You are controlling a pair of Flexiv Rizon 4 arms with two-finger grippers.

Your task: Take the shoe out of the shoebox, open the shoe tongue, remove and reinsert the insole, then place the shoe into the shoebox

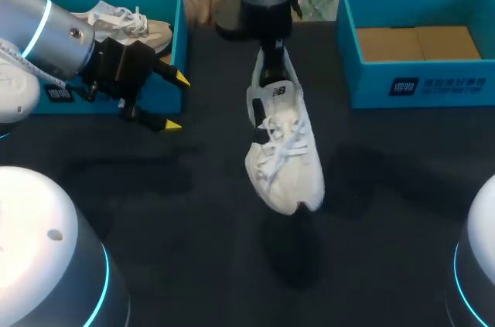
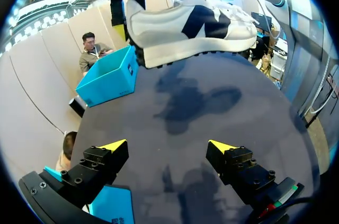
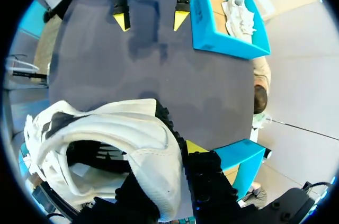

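Table: a dark, matte table (image 1: 402, 188) fills the head view. It carries a soft shadow (image 1: 298, 246) below the lifted shoe.
Left shoebox: the blue left shoebox (image 1: 179, 33) stands open at the far left of the table. A second shoe (image 1: 128, 24), white and laced, lies inside it.
Right shoebox: the blue right shoebox (image 1: 418, 83) stands open at the far right, with its brown cardboard floor showing.
Shoe: the white shoe (image 1: 285, 158), with a dark mark on its side, hangs in the air over the middle of the table. It is between the two boxes and touches neither. Its heel is up at the end effector, its toe is lower, and its laces face the head camera. In the left wrist view its sole faces down toward the table.
Right end effector: the right end effector (image 3: 177, 155) is clamped on the shoe's heel. One yellow-tipped finger is outside the heel wall and the other is inside the collar.
Left end effector: the left end effector (image 2: 168, 145) is spread wide with nothing between its fingers. It hangs over the table just beside the front of the left shoebox, well apart from the shoe.
Hidden: the tip of the finger inside the collar is covered by the heel. In the head view the right fingertips are lost behind the wrist and the heel.
Cut off: the left arm covers much of the left shoebox and part of the second shoe. The right shoebox runs to the edge of the head view.
Hard to tell: the inside of the held shoe is dark, so it cannot be told whether an insole sits in it.
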